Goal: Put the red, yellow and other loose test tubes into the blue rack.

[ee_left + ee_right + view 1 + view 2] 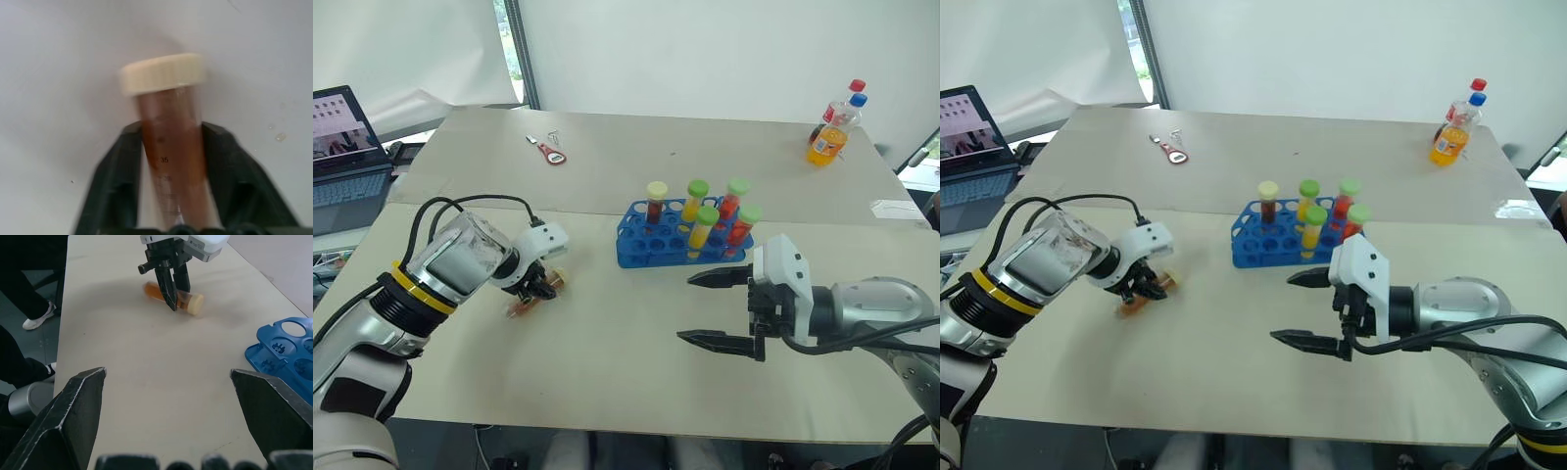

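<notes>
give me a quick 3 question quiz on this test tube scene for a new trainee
1. True or false: the left gripper is shut on a tube lying on the table.
2. How many tubes stand in the blue rack? A) three B) five C) eight
3. Fill in: the right gripper is ____, holding nothing.

Key
1. True. Its fingers clamp the brown-filled, cream-capped tube, which lies on its side.
2. B. Five, one with a cream cap and four with green caps.
3. Open. Its fingers are spread wide over the table, near the rack.
</notes>
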Controlling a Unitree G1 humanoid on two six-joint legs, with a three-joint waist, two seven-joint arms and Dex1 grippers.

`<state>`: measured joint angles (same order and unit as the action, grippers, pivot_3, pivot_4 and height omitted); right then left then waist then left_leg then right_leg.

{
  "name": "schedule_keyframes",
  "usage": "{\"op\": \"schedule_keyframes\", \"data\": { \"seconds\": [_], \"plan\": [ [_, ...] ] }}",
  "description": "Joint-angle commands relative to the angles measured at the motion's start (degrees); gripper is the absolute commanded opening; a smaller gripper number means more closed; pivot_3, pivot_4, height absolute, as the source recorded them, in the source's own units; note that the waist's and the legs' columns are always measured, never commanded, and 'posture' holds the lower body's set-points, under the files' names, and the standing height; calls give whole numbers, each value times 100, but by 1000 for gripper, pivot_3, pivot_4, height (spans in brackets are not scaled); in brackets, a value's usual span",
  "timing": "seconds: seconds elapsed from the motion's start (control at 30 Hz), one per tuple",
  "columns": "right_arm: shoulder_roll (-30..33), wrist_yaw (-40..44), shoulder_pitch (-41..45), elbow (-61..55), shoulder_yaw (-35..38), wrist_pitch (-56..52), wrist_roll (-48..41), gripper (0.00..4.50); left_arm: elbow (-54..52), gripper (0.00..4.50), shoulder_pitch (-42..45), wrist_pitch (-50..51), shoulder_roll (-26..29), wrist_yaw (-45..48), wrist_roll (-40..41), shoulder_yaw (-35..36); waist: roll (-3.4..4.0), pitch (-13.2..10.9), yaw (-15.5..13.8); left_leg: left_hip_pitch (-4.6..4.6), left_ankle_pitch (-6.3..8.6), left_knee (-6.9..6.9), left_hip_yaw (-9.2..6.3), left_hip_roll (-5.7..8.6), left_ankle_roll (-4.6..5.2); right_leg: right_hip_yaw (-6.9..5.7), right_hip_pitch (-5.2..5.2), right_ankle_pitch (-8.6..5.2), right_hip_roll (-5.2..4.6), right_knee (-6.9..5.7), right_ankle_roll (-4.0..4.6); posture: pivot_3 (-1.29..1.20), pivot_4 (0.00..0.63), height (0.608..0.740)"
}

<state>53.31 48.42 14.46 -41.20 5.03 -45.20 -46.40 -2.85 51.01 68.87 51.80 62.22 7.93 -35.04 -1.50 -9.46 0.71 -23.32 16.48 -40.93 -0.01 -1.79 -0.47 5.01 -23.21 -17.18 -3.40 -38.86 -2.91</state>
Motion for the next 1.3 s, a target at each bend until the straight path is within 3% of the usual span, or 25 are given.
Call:
{"op": "schedule_keyframes", "data": {
  "seconds": [0.03,0.17,0.23,0.37,0.5,0.63,0.9,1.3],
  "plan": [
    [94,41,46,-138,307,47,-171,4500,-132,864,-45,-77,77,55,0,43,0,0,0,0,0,0,0,0,0,0,1,0,0,0,0,0,150,723],
    [205,105,51,-53,435,66,-166,4500,-116,864,15,-1082,147,511,75,243,0,0,-10,-1,0,-1,1,0,0,0,1,0,0,0,0,0,150,723],
    [284,154,-43,-55,556,138,-112,4500,-81,864,153,-1271,-84,703,392,610,0,0,-28,-2,0,-1,2,0,0,-1,1,0,-1,1,0,0,150,723],
    [338,104,-472,-219,1086,199,-67,4500,364,864,408,-2385,-936,728,917,1595,-2,-1,-154,-14,0,-14,4,-1,0,-16,4,0,-5,6,0,0,150,723],
    [381,-82,-1208,-500,1846,-6,-132,4500,754,864,506,-2847,-1827,372,1364,2430,-2,-1,-141,-24,0,-26,4,1,2,-24,4,0,-6,3,0,0,150,723],
    [218,-812,-1533,-825,2115,-280,-186,4500,1146,864,432,-3410,-2922,-461,1523,3037,-3,-1,-121,-22,-1,-34,-3,0,3,-21,5,1,-4,-3,0,0,150,723],
    [-190,-2583,-1418,-1257,1954,-1151,-561,4500,2013,864,32,-4914,-3999,-1043,1135,3023,-3,-1,-112,-15,-4,-35,-6,5,7,-8,5,1,-4,-13,1,0,150,723],
    [-128,-3190,-1767,-1594,2118,-1301,-1003,4500,3776,864,341,-6401,-4559,-1227,613,2999,-3,-1,-136,-22,-4,-32,1,10,9,-12,6,1,-5,-5,0,0,150,723]
  ]
}}
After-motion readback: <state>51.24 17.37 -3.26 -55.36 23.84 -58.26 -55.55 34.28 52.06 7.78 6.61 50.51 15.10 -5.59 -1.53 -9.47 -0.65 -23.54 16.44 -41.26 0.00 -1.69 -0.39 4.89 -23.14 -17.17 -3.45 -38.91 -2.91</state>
